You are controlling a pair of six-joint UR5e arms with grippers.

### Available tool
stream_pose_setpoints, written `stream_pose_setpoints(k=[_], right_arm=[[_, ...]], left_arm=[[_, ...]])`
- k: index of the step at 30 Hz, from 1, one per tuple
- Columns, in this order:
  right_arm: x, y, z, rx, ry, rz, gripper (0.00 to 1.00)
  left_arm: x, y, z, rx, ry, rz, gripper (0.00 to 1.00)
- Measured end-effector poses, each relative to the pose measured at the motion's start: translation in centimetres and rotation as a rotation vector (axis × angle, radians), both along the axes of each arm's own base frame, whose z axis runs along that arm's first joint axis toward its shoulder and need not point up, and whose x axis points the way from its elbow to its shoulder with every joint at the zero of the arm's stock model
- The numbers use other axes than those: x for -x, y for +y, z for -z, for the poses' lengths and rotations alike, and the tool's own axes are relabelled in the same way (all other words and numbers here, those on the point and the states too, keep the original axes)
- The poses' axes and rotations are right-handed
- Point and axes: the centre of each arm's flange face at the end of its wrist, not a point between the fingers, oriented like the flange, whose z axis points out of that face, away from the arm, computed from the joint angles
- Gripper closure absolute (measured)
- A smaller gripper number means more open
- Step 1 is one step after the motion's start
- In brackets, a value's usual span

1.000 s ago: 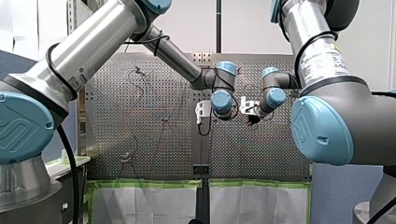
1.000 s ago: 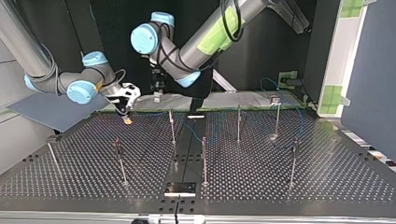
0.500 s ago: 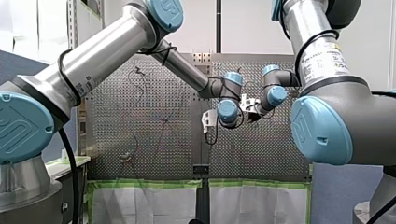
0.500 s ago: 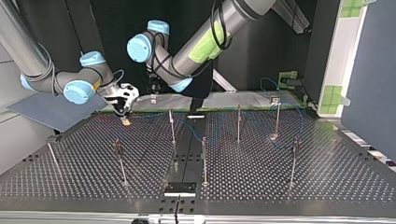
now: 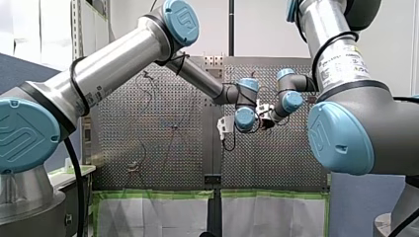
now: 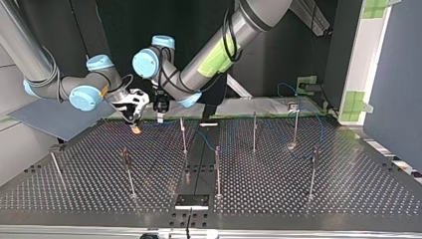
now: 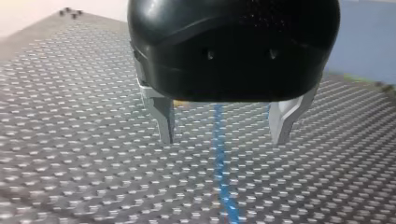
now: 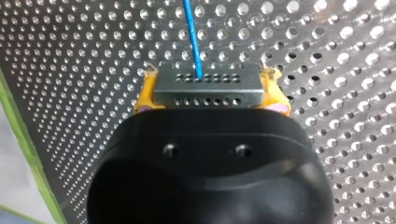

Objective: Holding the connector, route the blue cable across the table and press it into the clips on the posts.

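Right gripper (image 8: 210, 97): yellow pads clamped on the grey connector (image 8: 208, 83), held up in front of the perforated back panel.
Blue cable (image 8: 191, 32): leaves the connector's face and runs away over the table.
Left gripper (image 7: 223, 130): metal fingers spread wide, hovering with the cable passing beneath the gap.
Posts (image 6: 183, 135): upright across the table; from the top view, whether the cable sits in any clip is hard to tell.
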Motion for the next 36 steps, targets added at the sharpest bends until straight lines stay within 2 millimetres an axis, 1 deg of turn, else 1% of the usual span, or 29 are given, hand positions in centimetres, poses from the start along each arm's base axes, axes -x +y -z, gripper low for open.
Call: stream_pose_setpoints(k=[2, 3, 14, 18, 21, 25, 26, 27, 28, 29, 30, 31, 32, 33, 34, 35, 36], right_arm=[[0.0, 0.0, 0.0, 0.000, 0.000, -0.001, 1.00], [0.0, 0.0, 0.0, 0.000, 0.000, -0.001, 1.00], [-0.2, 0.1, 0.0, 0.000, 0.000, -0.004, 1.00], [-0.1, 0.1, 0.0, 0.000, -0.001, -0.003, 1.00], [-0.1, 0.1, 0.0, 0.000, -0.001, -0.003, 1.00], [-0.1, 0.1, 0.0, 0.001, -0.001, -0.003, 1.00], [-0.1, 0.1, 0.0, 0.000, -0.001, -0.003, 1.00], [-0.1, 0.1, 0.0, 0.000, -0.001, -0.003, 1.00], [-0.1, 0.1, 0.0, 0.000, -0.001, -0.003, 1.00], [-0.1, 0.1, 0.0, 0.001, -0.001, -0.003, 1.00], [-0.1, 0.1, 0.0, 0.001, -0.001, -0.003, 1.00], [-0.1, 0.1, 0.0, 0.000, -0.001, -0.003, 1.00], [-0.1, 0.1, 0.0, 0.001, -0.001, -0.003, 1.00], [-0.1, 0.1, 0.0, 0.001, -0.001, -0.003, 1.00], [-0.1, 0.1, 0.0, 0.001, -0.001, -0.003, 1.00], [-0.1, 0.1, 0.0, 0.001, -0.001, -0.003, 1.00], [-0.1, 0.1, 0.0, 0.001, -0.001, -0.003, 1.00]], left_arm=[[-0.5, -0.1, -0.3, 0.011, -0.010, -0.004, 0.00], [-0.8, -0.1, -0.2, 0.013, -0.011, -0.005, 0.00], [-4.1, 0.5, 3.2, 0.009, 0.010, -0.026, 0.00], [-5.2, 0.3, 4.5, 0.005, 0.017, -0.032, 0.00], [-5.3, 0.0, 4.8, 0.002, 0.020, -0.032, 0.00], [-4.9, -0.5, 4.8, -0.001, 0.020, -0.030, 0.00], [-4.7, -0.6, 4.8, -0.001, 0.020, -0.029, 0.04], [-4.6, -0.8, 4.8, -0.002, 0.020, -0.028, 0.04], [-4.5, -0.9, 4.8, -0.003, 0.020, -0.027, 0.16], [-4.3, -0.9, 4.8, -0.004, 0.021, -0.027, 0.36], [-4.2, -1.0, 4.8, -0.006, 0.021, -0.030, 0.36], [-4.1, -1.0, 4.8, -0.008, 0.020, -0.033, 0.58], [-4.0, -1.1, 4.8, -0.011, 0.020, -0.036, 0.73], [-3.9, -1.1, 4.8, -0.017, 0.019, -0.042, 0.73], [-3.8, -1.1, 4.8, -0.020, 0.018, -0.046, 0.95], [-3.7, -1.1, 4.7, -0.023, 0.017, -0.050, 1.00], [-3.7, -1.1, 4.7, -0.025, 0.016, -0.055, 1.00]])
